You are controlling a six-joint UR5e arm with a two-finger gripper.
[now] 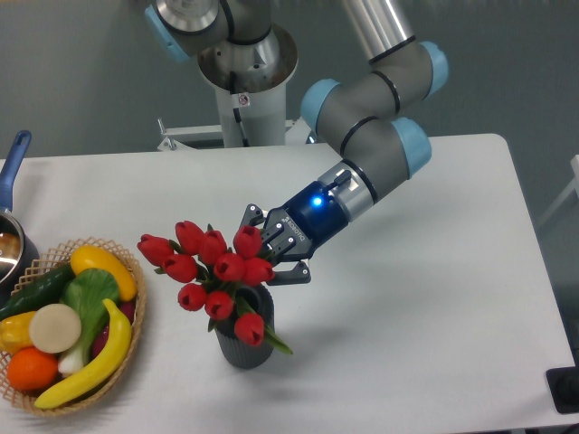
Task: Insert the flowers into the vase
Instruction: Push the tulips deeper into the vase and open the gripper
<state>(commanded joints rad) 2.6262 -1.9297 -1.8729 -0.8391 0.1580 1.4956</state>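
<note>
- The flowers (210, 271) stand over the vase (244, 336) near the table's (434, 362) front edge, stems apparently inside its mouth, heads leaning left
- Looks like the insertion step; next comes letting go and backing off without tipping anything
- The gripper (271, 251) sits at the bunch's right, fingers around the upper stems; I can't tell if it's clamped

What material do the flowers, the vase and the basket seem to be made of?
The flowers: probably plastic or fabric, since the red heads look uniform and faintly glossy.
The vase: dark grey with a matte, ribbed wall; plastic or ceramic, I cannot tell which.
The basket: woven wicker, as its tan lattice rim shows.
</note>
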